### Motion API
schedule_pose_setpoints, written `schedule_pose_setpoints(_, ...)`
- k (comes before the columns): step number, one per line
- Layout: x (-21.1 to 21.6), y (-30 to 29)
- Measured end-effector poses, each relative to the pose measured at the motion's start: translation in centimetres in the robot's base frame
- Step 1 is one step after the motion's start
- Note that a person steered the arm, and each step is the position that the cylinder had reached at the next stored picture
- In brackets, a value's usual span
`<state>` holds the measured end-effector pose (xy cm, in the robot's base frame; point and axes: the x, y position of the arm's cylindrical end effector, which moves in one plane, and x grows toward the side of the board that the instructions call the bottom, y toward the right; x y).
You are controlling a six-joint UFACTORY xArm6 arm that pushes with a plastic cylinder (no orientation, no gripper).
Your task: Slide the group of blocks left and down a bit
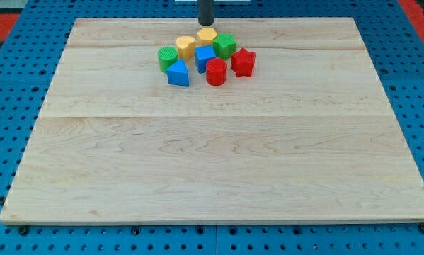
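Desk: A pale wooden desk lay flat on a blue board full of small holes.

Tool: The tool was a straight dark rod that came down from the view's top. It had no jaws to go wide or narrow, and it held nothing. My tip sat just above the group of blocks, right by the top yellow block. I could not tell if it touched that block.

Group: Eight small plastic blocks sat packed close together near the desk's top edge, a little to the view's left of the middle.

Yellow: One yellow block was at the group's top. Another yellow block sat just left and below it.

Green: A round green block was at the group's far left. A chunky green block sat at the upper right.

Blue: A blue cube was in the middle. A blue wedge block sat at the lower left.

Red: A round red block was at the bottom. A red star-like block sat at the far right.
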<state>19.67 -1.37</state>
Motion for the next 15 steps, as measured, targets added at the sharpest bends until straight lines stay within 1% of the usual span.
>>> schedule_pose_setpoints(3,0.0,0.3)
schedule_pose_setpoints(4,0.9,0.6)
schedule_pose_setpoints(5,0.7,4.5)
schedule_pose_setpoints(6,1.1,6.3)
schedule_pose_setpoints(12,0.2,7.0)
schedule_pose_setpoints(13,1.1,7.7)
schedule_pose_setpoints(14,3.4,8.3)
schedule_pose_setpoints(15,4.2,8.0)
